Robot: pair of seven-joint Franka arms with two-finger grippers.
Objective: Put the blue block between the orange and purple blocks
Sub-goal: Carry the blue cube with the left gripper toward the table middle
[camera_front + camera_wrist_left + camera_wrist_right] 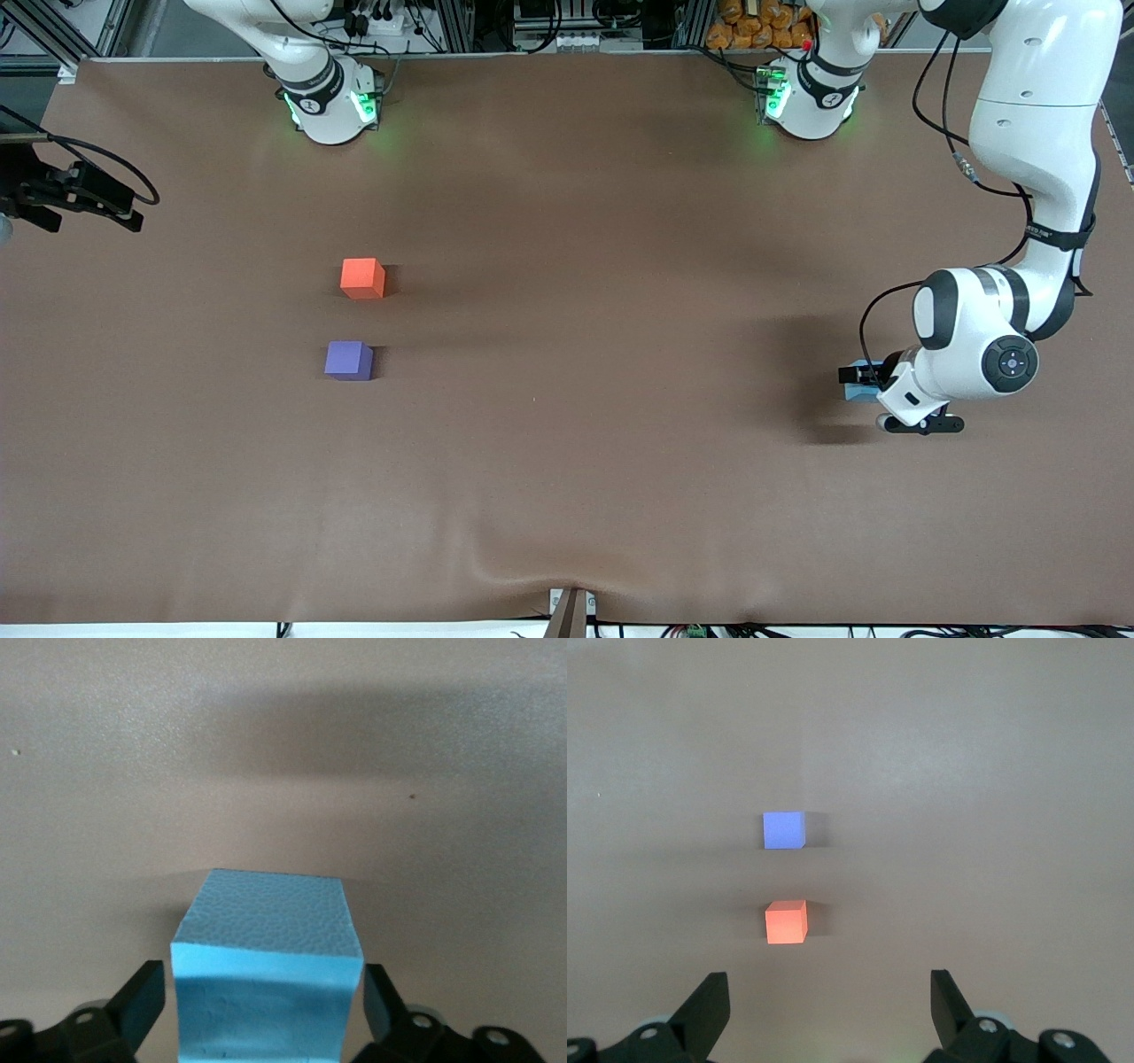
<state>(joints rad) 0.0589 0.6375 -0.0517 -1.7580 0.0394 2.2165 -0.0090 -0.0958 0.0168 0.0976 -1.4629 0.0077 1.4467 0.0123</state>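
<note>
From the high front camera, the small light sky-blue matte cube [858, 391] is barely a sliver, tucked under the left arm's bulky white wrist toward the left arm's end of the brown table [567, 487]. The left wrist view tells far more: the same cube [266, 974] sits squarely between the black fingers [137, 1005] of the left gripper [264, 1008], one finger on each side. The fingers stand just wider than the cube, with a thin gap at each face, so they are around it and not yet pressing.

The left arm is bent sharply down from its base, its elbow high and its wrist low over the table.

The right gripper [830, 1010] shows in its own wrist view and at the left edge of the front view, fingers spread wide with nothing between them. Below it lie the bright orange-red matte cube [786, 922] and the violet-purple matte cube [783, 830]. In the front view these two [362, 278] [348, 361] sit near each other toward the right arm's end, purple nearer the camera, well apart from the blue one.
</note>
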